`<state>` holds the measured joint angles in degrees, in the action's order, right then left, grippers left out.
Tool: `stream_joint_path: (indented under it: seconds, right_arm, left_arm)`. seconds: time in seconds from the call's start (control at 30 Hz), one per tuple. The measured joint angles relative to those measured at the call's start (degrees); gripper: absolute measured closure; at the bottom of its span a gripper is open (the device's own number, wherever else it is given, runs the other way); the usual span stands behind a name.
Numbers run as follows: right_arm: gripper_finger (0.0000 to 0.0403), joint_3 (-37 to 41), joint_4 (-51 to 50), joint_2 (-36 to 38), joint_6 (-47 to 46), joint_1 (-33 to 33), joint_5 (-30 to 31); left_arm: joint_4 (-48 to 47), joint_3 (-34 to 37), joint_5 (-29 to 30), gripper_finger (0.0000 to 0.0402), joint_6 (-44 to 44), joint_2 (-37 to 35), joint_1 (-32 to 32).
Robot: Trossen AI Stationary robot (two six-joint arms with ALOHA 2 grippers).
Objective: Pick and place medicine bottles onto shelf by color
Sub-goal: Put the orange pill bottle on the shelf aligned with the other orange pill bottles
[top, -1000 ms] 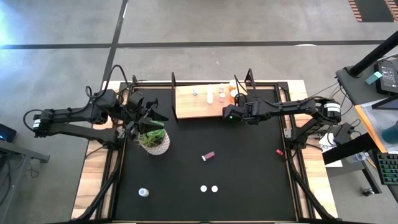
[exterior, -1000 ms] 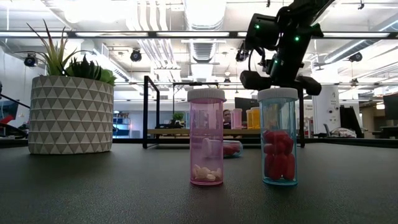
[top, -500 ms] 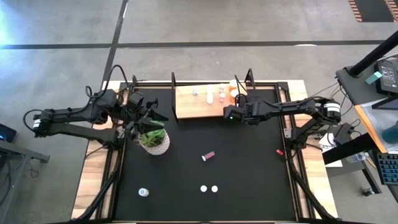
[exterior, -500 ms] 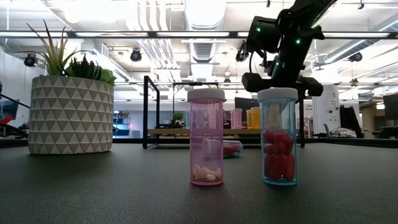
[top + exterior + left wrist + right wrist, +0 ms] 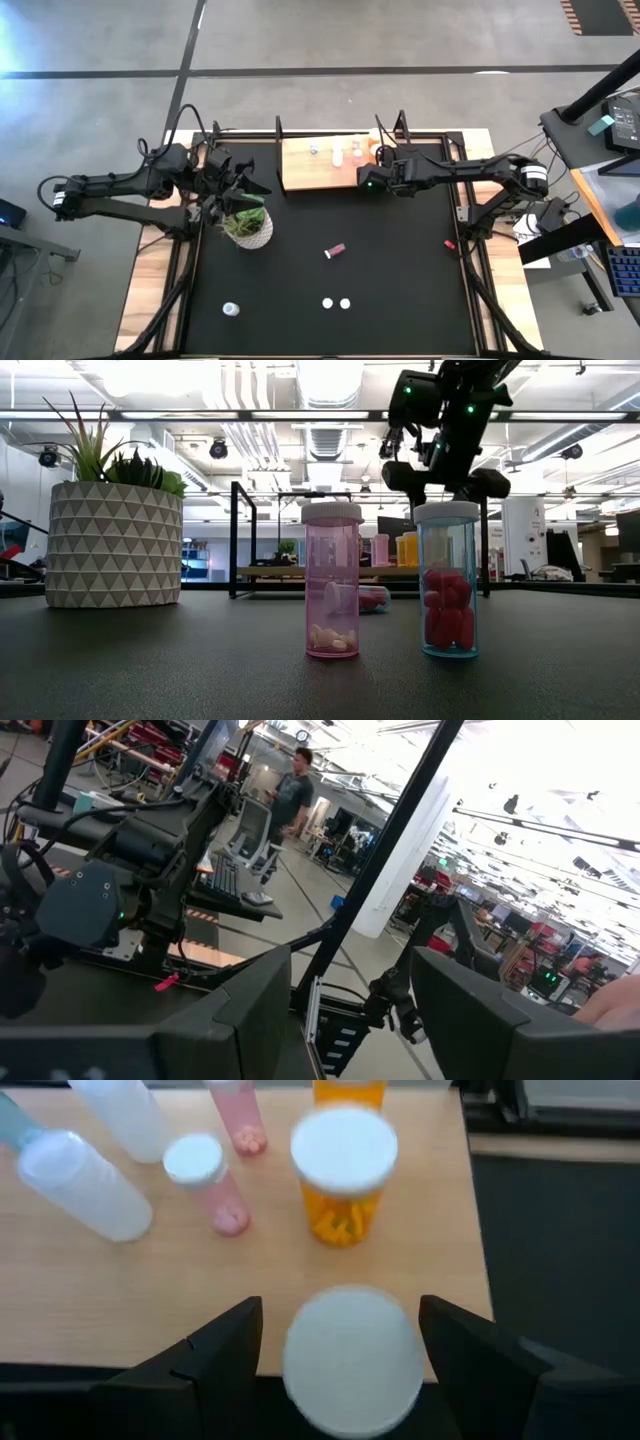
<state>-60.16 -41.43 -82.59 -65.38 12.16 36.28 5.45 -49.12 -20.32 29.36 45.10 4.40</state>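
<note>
The light-wood shelf [image 5: 318, 166] stands at the table's far edge and carries several upright bottles: clear [image 5: 85, 1180], pink [image 5: 210, 1185] and orange [image 5: 343, 1175]. My right gripper [image 5: 372, 181] hangs over the shelf's near right part, shut on a white-capped bottle [image 5: 352, 1355] whose body is hidden under its cap. My left gripper [image 5: 236, 190] is open and empty above the potted plant [image 5: 247, 226]. A pink bottle [image 5: 336, 250] lies on the black table. Two bottles [image 5: 336, 302] stand near the front, seen close in the low view [image 5: 332, 580], and another stands front left [image 5: 231, 309]. My right gripper has the bottle between its two fingers [image 5: 222, 1355], which come from above and point down. Only the white cap [image 5: 352, 1350] shows, and it hides the place of contact. The bottle stands upright in the hold, clear above the shelf's near edge.
The shelf's black upright frames [image 5: 281, 150] stand at its two ends. A small red thing [image 5: 449, 243] lies near the table's right edge. The plant pot [image 5: 113, 545] stands at the left. Bare shelf board [image 5: 150, 1300] lies in front of the standing bottles.
My right gripper has risen a little with its bottle and moved slightly toward the table's far edge, over the shelf.
</note>
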Motion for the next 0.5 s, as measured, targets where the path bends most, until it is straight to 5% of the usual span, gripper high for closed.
stream_joint_path:
  seconds: [0.5]
  right_arm:
    - [0.0142, -7.3, -4.6, 0.1, 3.8, -0.1, -0.3]
  left_arm:
    - [-0.1, 0.0, 0.0, 0.0212, 0.0, 0.0, 0.0]
